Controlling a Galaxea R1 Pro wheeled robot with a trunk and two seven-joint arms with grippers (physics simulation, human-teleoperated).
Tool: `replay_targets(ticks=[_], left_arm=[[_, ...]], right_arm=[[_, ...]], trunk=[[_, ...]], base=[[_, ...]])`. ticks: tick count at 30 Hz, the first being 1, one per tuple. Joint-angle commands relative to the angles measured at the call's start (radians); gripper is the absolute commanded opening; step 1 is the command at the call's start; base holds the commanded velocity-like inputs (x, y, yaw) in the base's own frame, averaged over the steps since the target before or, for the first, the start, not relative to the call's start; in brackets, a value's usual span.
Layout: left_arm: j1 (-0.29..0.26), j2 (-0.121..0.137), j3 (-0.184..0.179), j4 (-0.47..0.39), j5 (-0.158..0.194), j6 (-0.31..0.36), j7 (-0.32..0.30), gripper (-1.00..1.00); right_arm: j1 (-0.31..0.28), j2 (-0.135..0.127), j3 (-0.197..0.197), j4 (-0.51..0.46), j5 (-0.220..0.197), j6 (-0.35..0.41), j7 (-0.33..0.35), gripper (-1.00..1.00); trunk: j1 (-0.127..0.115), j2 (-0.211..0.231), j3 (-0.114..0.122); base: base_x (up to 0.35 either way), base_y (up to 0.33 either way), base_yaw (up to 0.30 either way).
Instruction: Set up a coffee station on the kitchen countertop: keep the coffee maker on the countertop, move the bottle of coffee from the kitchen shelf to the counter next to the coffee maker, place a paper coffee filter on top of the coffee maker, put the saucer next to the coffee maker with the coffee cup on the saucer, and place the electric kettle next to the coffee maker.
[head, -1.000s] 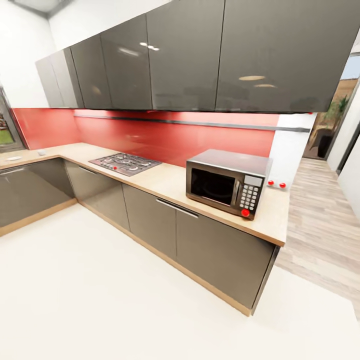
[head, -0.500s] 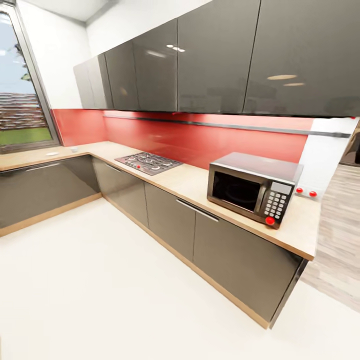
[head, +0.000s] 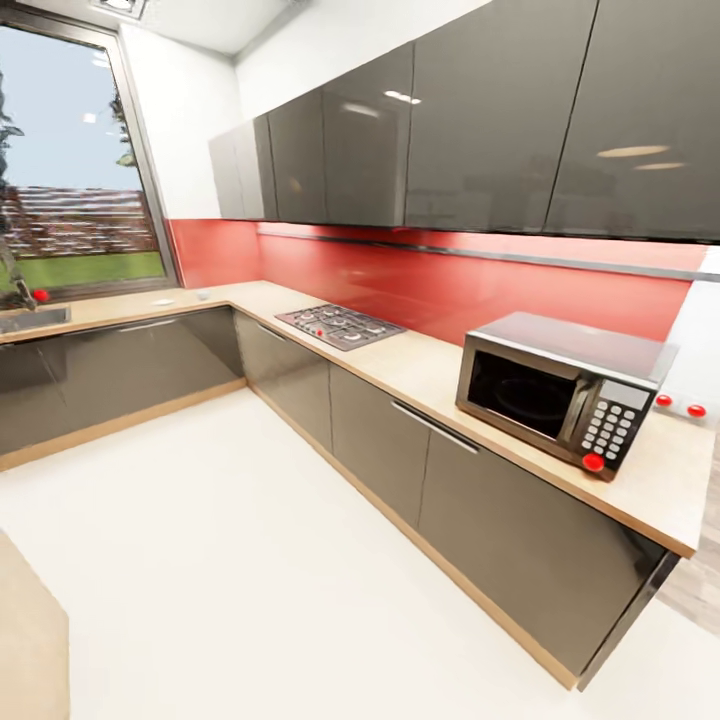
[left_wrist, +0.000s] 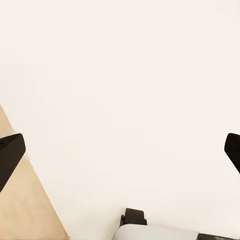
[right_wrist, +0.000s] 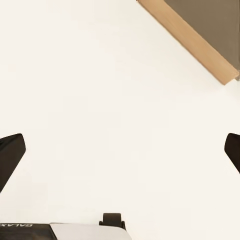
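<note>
Lying far beyond both wide-spread grippers, perhaps saucer (head: 163, 301) on countertop (head: 430, 372).

The 1 readable text is "GALAXEA", in small pale capitals on the dark part of the robot's base (right_wrist: 25, 231), at about 7 o'clock in the right wrist view; its left end is cut by the frame edge. The microwave (head: 565, 390) on the counter (head: 420, 372), at 3 o'clock in the head view, has a keypad (head: 603, 432) whose button marks are too small to read.
</note>
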Motion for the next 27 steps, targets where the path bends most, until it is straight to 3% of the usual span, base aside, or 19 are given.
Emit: replay_targets(ticks=[1, 7, 27], left_arm=[[-0.001, 0.0, -0.001, 0.001, 0.005, -0.003, 0.0, 1.0], [-0.001, 0.0, -0.001, 0.001, 0.005, -0.003, 0.0, 1.0], [-0.001, 0.0, -0.001, 0.001, 0.004, -0.003, 0.0, 1.0]], right_arm=[[0.0, 0.0, 0.0, 0.0, 0.001, -0.003, 0.0, 1.0], [0.0, -0.001, 0.0, 0.0, 0.001, -0.003, 0.0, 1.0], [0.0, -0.009, 0.0, 0.006, 0.002, -0.004, 0.001, 1.0]], trunk=[[-0.004, 0.006, 0.002], [-0.027, 0.048, 0.02], [-0.103, 0.188, 0.083]], base=[[0.0, 0.0, 0.25], [0.0, 0.0, 0.165], [0.0, 0.0, 0.001]])
